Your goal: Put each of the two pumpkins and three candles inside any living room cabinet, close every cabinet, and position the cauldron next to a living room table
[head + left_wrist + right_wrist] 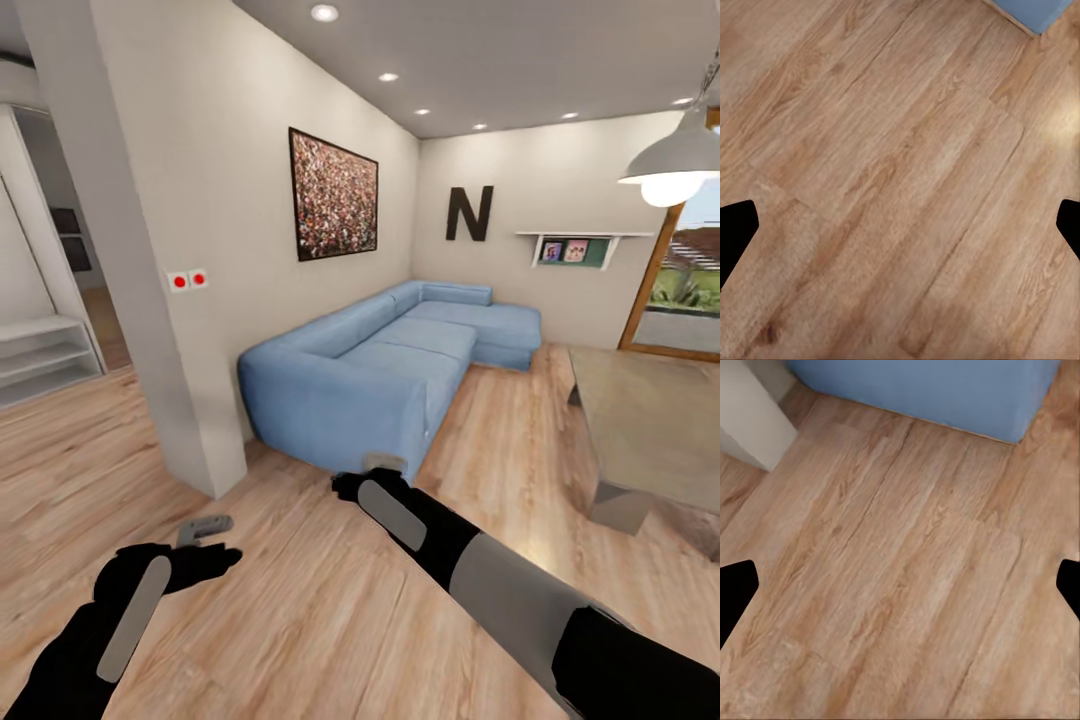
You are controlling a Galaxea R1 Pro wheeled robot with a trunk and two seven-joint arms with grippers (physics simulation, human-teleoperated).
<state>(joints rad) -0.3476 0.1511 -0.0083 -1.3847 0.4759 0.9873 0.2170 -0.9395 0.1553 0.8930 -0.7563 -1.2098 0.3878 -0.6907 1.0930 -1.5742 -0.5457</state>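
I stand in the living room on a light plank floor (pixel 300 590). The table (pixel 655 425), low with a grey-green top and a chunky grey leg, sits at the right edge of the head view. My left gripper (pixel 205 527) hangs low over bare floor, and in the left wrist view (pixel 900 232) its black fingertips (pixel 735 232) stand far apart, open and empty. My right gripper (pixel 385 463) reaches toward the sofa's near end, also open (pixel 900 592) over bare planks. The pumpkins, candles, cabinet and cauldron are out of view.
A blue corner sofa (pixel 390 365) runs along the wall ahead; its near end shows in the right wrist view (pixel 922 390). A white wall pillar (pixel 150 300) juts out at left, with white shelves (pixel 45 355) beyond. A pendant lamp (pixel 675 160) hangs above the table.
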